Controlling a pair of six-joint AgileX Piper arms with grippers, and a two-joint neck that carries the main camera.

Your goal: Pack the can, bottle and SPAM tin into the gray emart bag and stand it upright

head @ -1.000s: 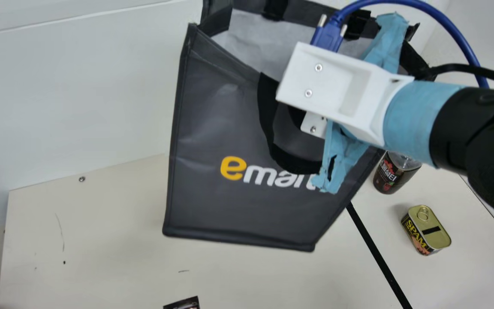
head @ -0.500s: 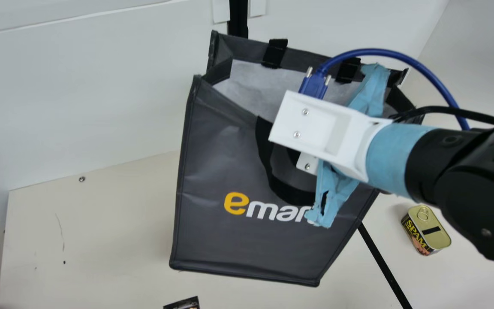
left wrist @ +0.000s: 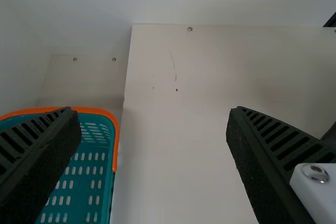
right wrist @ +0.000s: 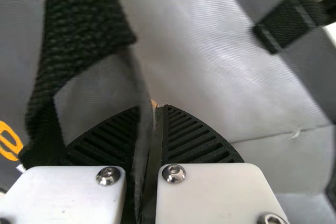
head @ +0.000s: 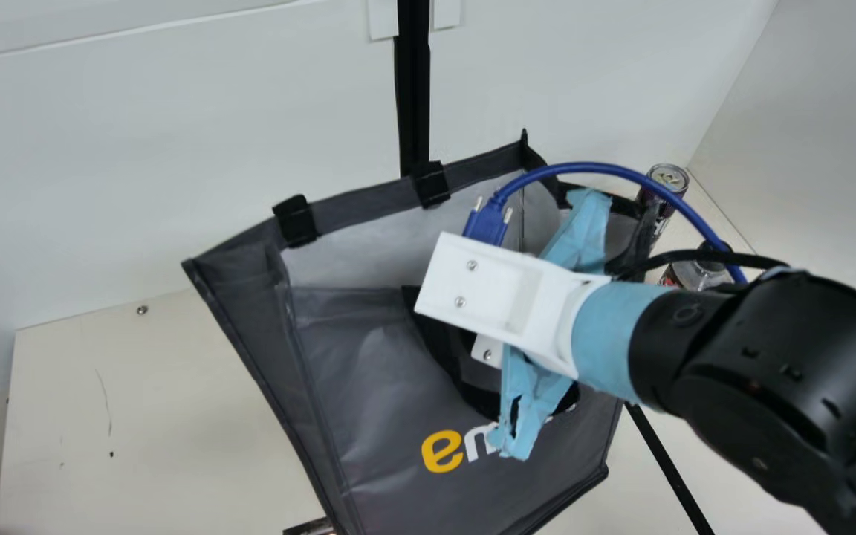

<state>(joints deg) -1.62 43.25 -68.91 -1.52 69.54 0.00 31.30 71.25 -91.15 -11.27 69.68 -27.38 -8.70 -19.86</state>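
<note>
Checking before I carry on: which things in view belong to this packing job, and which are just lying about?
Part of the job:
gray emart bag, pinched by the right gripper
can
bottle

Just lying about, going by the task:
teal basket with an orange rim
dark printed item, partly behind the bag

The square-sided gray emart bag (head: 368, 371), mid-frame in the main view, looks like smooth coated cloth with a faint sheen; its black strap (right wrist: 79, 19), upper left in the right wrist view, is coarse, matt webbing. At the main view's right, the dark cylindrical can (head: 668, 177) has a shiny metal top, and the bottle (head: 695, 276) is clear, glossy plastic. In the left wrist view, the orange-rimmed teal basket (left wrist: 100, 111), lower left, is smooth plastic.
</note>
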